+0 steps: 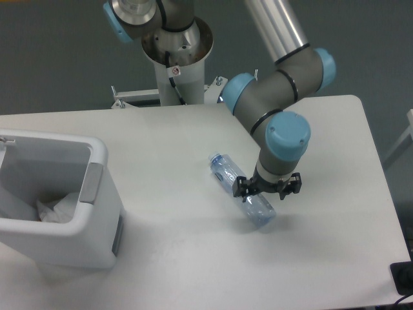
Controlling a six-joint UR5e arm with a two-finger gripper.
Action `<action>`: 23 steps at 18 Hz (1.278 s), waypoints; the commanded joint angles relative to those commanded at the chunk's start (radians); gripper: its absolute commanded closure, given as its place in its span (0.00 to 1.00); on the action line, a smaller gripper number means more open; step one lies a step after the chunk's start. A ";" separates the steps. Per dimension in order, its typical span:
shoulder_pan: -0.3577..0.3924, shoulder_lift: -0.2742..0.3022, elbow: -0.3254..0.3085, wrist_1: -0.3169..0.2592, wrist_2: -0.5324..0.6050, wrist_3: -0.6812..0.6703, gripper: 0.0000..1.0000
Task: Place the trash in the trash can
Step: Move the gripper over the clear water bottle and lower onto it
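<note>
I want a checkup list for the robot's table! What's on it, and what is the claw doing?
Surface: white table, bare where visible.
Job's things: clear bottle lies on its side; white trash can at left, crumpled film already inside.
Clutter: nothing seen.
Claw: claw low over the bottle's middle, fingers spread; no grip seen.
Cables: black cable on the robot's base.
Surroundings: grey floor, dark object at the right edge.
</note>
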 joint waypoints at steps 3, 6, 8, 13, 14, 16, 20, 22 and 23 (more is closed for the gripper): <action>-0.005 -0.017 0.003 0.020 0.038 -0.026 0.00; -0.031 -0.058 0.035 0.032 0.083 -0.090 0.00; -0.038 -0.078 0.043 0.032 0.084 -0.120 0.01; -0.049 -0.095 0.048 0.034 0.083 -0.170 0.28; -0.051 -0.095 0.049 0.034 0.083 -0.172 0.32; -0.051 -0.095 0.051 0.034 0.081 -0.173 0.38; -0.051 -0.095 0.067 0.032 0.072 -0.173 0.41; -0.049 -0.092 0.074 0.031 0.068 -0.172 0.41; -0.051 -0.092 0.077 0.031 0.063 -0.172 0.41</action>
